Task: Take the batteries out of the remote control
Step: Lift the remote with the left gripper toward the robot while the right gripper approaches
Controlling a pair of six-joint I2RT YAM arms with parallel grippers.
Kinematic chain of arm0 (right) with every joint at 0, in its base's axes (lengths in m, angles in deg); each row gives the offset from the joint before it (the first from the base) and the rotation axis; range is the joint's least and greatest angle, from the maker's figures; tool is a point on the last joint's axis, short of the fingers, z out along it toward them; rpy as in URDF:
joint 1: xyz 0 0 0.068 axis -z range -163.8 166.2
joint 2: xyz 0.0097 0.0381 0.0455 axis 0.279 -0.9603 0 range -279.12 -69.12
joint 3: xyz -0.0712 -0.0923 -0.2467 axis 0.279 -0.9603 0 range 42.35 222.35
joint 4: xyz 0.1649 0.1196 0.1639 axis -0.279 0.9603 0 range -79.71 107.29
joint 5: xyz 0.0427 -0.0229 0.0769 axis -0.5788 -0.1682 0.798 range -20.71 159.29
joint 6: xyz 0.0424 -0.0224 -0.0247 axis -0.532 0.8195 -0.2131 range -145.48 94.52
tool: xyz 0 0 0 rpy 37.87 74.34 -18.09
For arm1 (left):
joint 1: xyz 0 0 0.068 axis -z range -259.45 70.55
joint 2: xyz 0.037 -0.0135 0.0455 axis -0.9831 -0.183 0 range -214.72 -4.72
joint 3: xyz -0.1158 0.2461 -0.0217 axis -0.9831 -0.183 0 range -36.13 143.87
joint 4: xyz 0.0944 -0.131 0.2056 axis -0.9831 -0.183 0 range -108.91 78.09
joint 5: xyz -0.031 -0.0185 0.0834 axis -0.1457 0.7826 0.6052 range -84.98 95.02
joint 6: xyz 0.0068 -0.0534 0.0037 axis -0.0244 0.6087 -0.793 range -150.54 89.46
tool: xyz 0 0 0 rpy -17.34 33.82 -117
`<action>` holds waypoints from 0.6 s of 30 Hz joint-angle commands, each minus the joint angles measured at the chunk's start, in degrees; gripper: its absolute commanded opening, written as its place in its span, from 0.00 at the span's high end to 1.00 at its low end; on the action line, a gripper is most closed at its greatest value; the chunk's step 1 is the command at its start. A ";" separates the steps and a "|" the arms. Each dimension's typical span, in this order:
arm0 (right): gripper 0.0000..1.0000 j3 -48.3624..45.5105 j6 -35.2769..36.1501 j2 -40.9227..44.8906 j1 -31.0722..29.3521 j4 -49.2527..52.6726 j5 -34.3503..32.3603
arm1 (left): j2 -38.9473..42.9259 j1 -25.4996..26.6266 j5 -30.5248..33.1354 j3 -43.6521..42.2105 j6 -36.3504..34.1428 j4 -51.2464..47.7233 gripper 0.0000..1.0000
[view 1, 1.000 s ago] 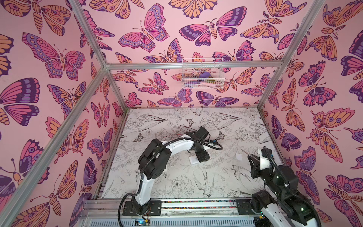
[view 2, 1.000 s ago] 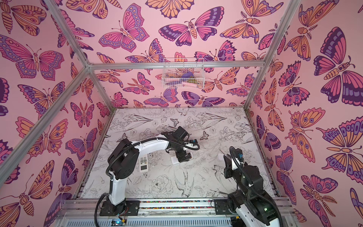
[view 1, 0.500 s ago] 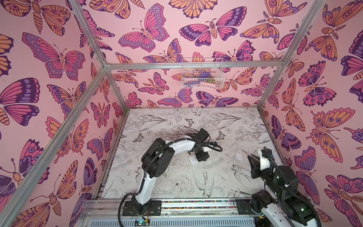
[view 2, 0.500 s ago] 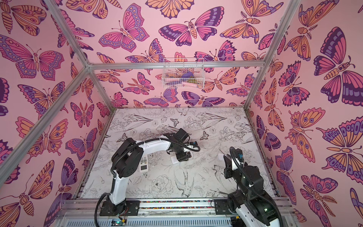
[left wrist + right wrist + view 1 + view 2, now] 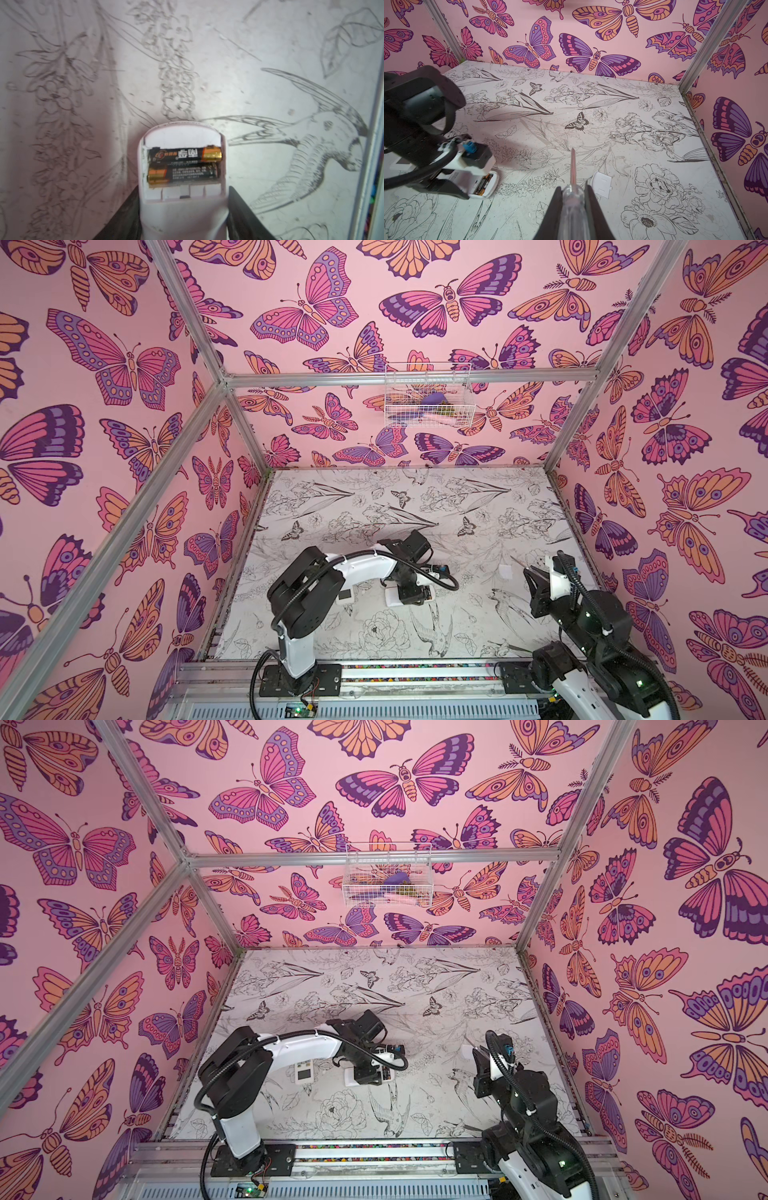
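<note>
The white remote control [image 5: 182, 212] lies back-up on the table with its battery bay uncovered. Two black batteries with gold ends [image 5: 185, 155] [image 5: 182, 173] sit side by side in the bay. My left gripper [image 5: 184, 199] is shut on the remote's two long sides, and in both top views it stands mid-table [image 5: 411, 595] [image 5: 368, 1075]. To the right, my right gripper [image 5: 573, 188] is shut on a clear-handled screwdriver [image 5: 573, 207], held off the table with its shaft pointing away. From the right wrist view the remote [image 5: 488, 185] shows under the left arm.
A loose white battery cover [image 5: 601, 184] lies on the table beside the screwdriver tip, also seen in a top view [image 5: 505, 571]. A second white remote with a display [image 5: 303, 1072] lies under the left arm. A wire basket [image 5: 428, 396] hangs on the back wall.
The left gripper's jaws have closed in onto the remote's sides, and the left arm's elbow has shifted clearly to the left and front. The right arm and the screwdriver have not moved.
</note>
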 commanded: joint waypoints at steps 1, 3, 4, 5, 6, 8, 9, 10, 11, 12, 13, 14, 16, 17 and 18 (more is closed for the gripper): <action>1.00 -0.03 1.18 -0.18 0.34 -0.59 1.02 | 3.08 0.84 -1.48 -2.76 -2.82 -1.09 0.64; 1.00 0.12 1.37 -0.49 0.34 -0.58 2.49 | 4.68 0.82 -3.23 -5.05 -4.61 -0.78 0.64; 1.00 0.19 1.50 -0.34 0.30 -0.56 3.62 | 5.60 0.99 -3.91 -6.37 -5.61 -0.75 0.64; 1.00 0.19 1.55 -0.17 0.28 -0.45 4.53 | 6.34 1.08 -4.14 -7.39 -6.07 -0.69 0.64; 1.00 0.18 1.70 -0.06 0.32 -0.48 5.28 | 6.84 1.10 -4.15 -8.11 -6.34 -0.70 0.64; 1.00 0.23 2.24 -0.50 0.29 -0.59 7.62 | 7.87 1.10 -3.31 -9.15 -6.97 -0.70 0.64; 1.00 0.15 2.57 -1.18 0.28 -0.74 9.20 | 8.29 1.15 -2.89 -9.88 -7.51 -0.30 0.64; 1.00 0.22 2.88 -2.00 0.34 -0.81 10.57 | 8.73 1.19 -2.68 -10.53 -8.06 0.16 0.63; 1.00 0.16 3.55 -3.24 0.31 -1.04 13.06 | 9.33 1.19 -2.44 -11.13 -8.23 0.75 0.63; 1.00 0.16 4.16 -4.50 0.29 -1.29 15.31 | 9.69 1.19 -2.31 -11.50 -8.15 1.21 0.62; 1.00 0.24 4.75 -6.13 0.32 -1.41 18.46 | 10.05 1.19 -2.26 -11.80 -8.36 1.48 0.61; 1.00 0.18 5.12 -7.86 0.33 -2.06 21.22 | 10.28 1.19 -2.30 -12.12 -8.69 1.47 0.60; 1.00 0.00 6.77 -11.06 0.33 -3.31 26.89 | 10.60 1.28 -2.09 -12.81 -9.64 1.73 0.58; 1.00 -0.04 7.53 -12.66 0.36 -4.30 29.48 | 10.87 1.36 -1.89 -13.20 -10.13 1.94 0.57; 1.00 -0.07 7.85 -14.08 0.33 -5.12 31.06 | 10.99 1.46 -1.78 -13.55 -10.42 2.12 0.56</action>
